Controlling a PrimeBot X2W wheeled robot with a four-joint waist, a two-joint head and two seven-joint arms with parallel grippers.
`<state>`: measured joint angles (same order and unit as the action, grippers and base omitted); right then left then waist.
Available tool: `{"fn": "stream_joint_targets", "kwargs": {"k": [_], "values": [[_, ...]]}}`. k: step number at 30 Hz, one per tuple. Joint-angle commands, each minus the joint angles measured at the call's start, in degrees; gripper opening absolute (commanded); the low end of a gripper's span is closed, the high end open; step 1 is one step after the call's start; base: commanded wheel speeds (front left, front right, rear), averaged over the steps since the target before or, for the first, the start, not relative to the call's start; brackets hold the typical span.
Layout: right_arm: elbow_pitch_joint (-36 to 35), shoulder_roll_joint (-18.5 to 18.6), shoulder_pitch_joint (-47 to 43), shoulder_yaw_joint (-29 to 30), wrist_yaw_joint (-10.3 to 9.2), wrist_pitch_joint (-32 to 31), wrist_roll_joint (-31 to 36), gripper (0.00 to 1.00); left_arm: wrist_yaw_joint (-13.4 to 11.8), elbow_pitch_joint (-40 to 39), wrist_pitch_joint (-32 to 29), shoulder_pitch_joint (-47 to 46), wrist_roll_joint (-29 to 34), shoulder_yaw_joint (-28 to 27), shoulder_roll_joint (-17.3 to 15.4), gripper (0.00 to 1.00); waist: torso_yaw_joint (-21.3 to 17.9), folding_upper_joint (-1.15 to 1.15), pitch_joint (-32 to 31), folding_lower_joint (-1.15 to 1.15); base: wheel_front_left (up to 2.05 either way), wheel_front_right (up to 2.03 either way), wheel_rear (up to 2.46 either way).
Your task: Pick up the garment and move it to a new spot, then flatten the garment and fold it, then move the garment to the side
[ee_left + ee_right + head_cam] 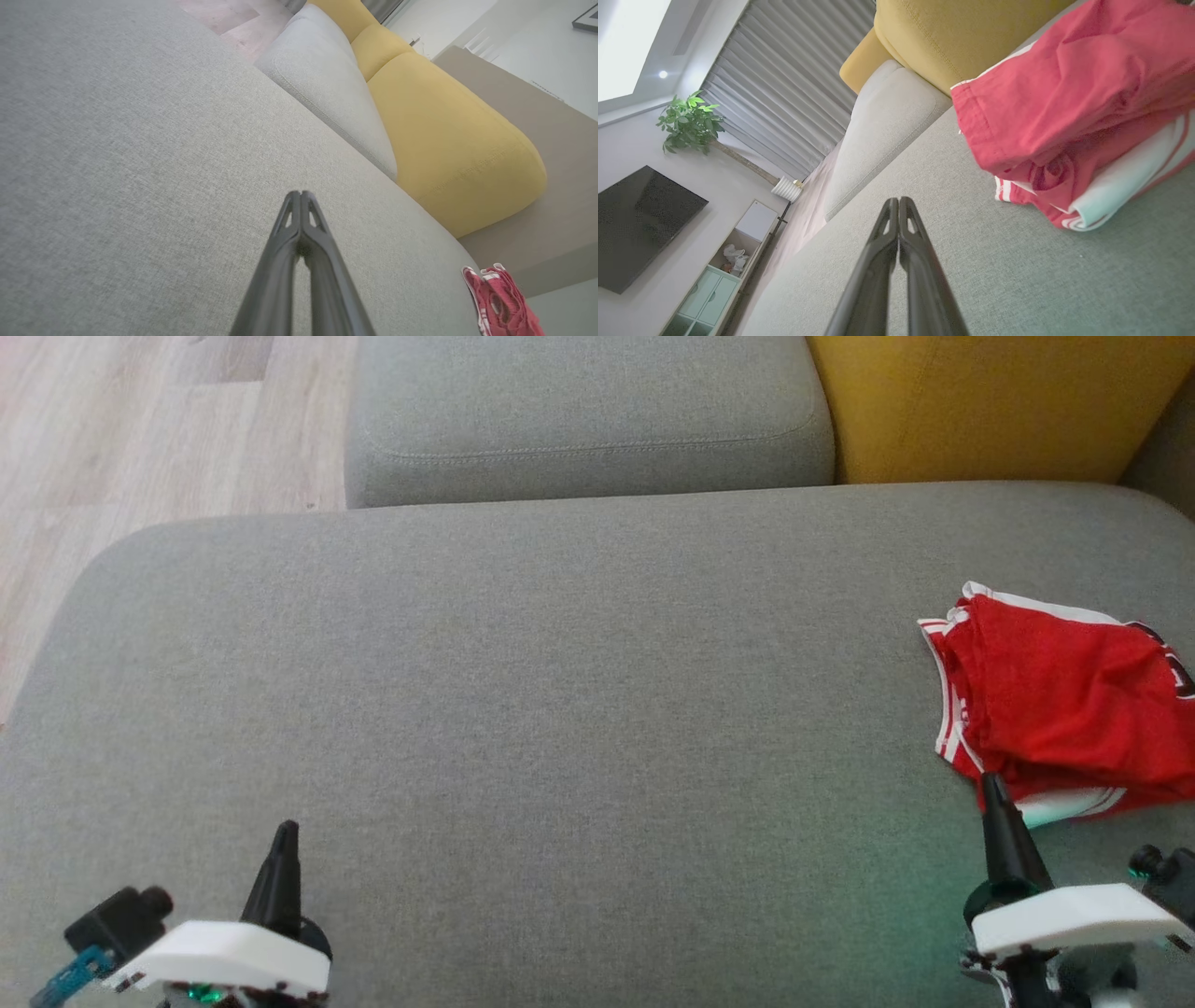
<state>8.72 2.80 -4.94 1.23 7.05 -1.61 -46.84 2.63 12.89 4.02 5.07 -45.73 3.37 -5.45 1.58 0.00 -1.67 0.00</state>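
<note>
Red garment with white trim is seen bunched in a loose fold on the grey sofa seat, toward its right side (part is cut off by the frame edge). Right gripper is found just beside the garment's near edge, with its fingers pressed together and nothing gripped. Left gripper is found well apart at lower left, over bare fabric, likewise closed tight and empty. A yellow cushion is noted behind.
</note>
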Motion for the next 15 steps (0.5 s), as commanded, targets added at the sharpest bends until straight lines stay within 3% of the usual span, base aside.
{"fn": "stream_joint_targets", "kwargs": {"k": [1, 15], "values": [[-1.5, 1.2, 3.2, -0.1, 0.22, -0.2, -1.5, 0.00, 0.6, -1.7, -0.4, -3.7, -1.3, -1.4, -0.4, 0.00, 0.0, 0.00, 0.0, 0.00, 0.00, 0.00, 0.00], [-0.1, 1.4, 4.8, 0.5, 0.26, -0.8, -10.9, 0.00, 1.5, -1.1, -2.5, -5.3, -10.6, -3.2, 0.2, 0.00, -0.3, 0.00, 0.4, 0.00, 0.00, 0.00, 0.00]]}}
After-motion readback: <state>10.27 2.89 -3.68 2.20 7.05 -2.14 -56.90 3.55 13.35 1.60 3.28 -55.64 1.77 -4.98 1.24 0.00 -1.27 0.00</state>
